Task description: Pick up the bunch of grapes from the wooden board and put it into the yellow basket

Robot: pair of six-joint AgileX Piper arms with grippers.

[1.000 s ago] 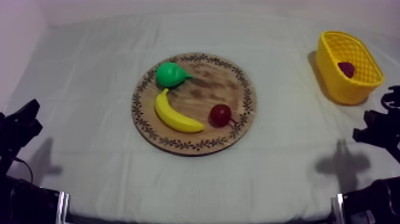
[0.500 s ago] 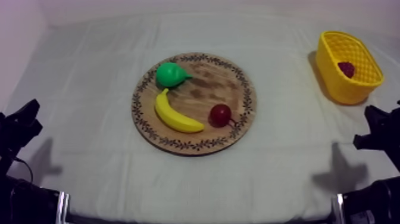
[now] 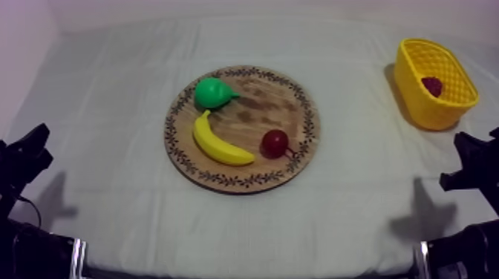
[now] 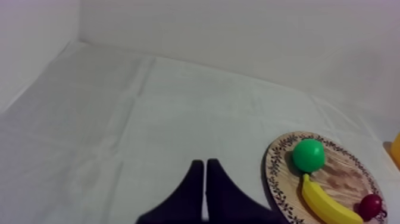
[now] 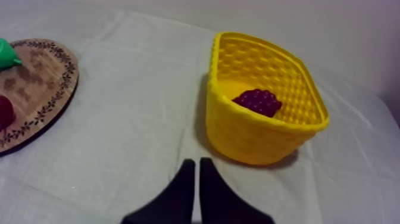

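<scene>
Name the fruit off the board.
The bunch of grapes: it lies in the yellow basket; pear, banana and small red fruit sit on the board.

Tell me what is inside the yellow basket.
The bunch of grapes lies on the floor of the yellow basket; its near wall hides the floor just behind it.

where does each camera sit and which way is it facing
Top view: above the table, slanting down on the wooden board and yellow basket; left arm and right arm at its lower edges.
Left wrist view: on the left arm, facing the board across the cloth; shut left gripper shows.
Right wrist view: on the right arm, facing the basket holding the bunch of grapes; shut right gripper shows.
Shared: both wrist views catch the pear.
</scene>
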